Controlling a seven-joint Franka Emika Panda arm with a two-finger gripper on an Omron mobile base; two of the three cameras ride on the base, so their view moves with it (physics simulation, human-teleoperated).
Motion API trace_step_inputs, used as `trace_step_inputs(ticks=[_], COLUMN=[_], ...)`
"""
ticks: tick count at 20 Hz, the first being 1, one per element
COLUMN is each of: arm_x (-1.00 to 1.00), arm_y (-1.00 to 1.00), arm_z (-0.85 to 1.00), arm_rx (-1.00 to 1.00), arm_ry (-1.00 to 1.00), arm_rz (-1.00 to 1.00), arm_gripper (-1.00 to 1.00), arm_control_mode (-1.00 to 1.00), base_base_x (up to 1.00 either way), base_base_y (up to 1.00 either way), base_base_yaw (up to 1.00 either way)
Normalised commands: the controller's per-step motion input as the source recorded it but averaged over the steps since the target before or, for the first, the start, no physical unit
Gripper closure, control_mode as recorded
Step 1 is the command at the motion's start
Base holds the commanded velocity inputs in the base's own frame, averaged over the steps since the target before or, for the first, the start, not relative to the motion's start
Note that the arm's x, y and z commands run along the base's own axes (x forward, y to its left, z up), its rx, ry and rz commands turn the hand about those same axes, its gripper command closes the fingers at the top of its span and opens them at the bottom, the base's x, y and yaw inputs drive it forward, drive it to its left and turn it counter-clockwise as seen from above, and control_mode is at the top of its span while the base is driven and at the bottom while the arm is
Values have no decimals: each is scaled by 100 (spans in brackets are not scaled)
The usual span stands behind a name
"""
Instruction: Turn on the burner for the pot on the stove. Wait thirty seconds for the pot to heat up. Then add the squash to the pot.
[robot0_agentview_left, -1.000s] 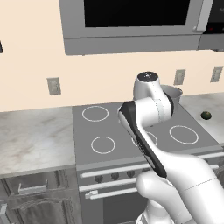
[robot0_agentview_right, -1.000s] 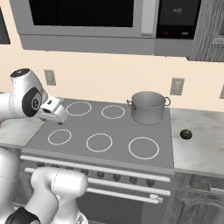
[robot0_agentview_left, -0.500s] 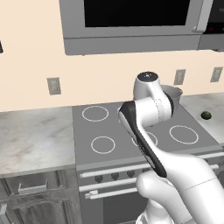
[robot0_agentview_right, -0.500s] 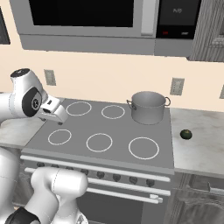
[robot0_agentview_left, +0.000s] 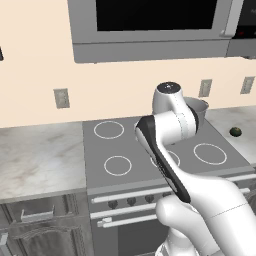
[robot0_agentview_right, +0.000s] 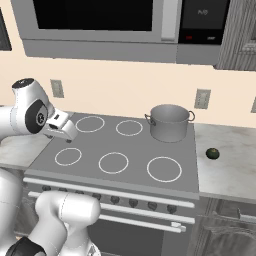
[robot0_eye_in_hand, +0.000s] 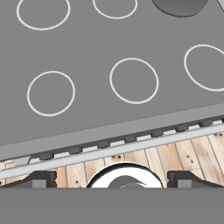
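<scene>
Nothing looks done yet — we hover our gripper (robot0_eye_in_hand: 112, 179), fingers wide and empty, above the stove (robot0_agentview_right: 125, 150); pot (robot0_agentview_right: 169, 123) waits back right, squash (robot0_agentview_right: 212, 153) (counter) — knobs (robot0_agentview_right: 115, 199) untouched.

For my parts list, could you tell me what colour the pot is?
Plain grey metal; the pot shows best in the right base view.

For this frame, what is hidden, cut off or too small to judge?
- Pot: left base view, mostly hidden behind the arm.
- Pot: hand view, cut by the top edge.
- Pot's inside: right base view, angle hides the bottom.
- Stove knobs: too small to read their settings.
- Squash: too small for detail.
</scene>
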Motion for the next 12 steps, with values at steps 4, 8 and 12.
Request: trace_step_inputs(ticks=[4,8,12], arm_x=[0,0,0], arm_y=[0,0,0], arm_z=[0,0,0], arm_rx=[0,0,0], arm_ry=[0,0,0], arm_rz=[0,0,0], arm_gripper=[-100,-100,-100], arm_control_mode=[-100,-100,-100], base_base_x=[0,0,0], base_base_y=[0,0,0], base_base_yaw=[0,0,0])
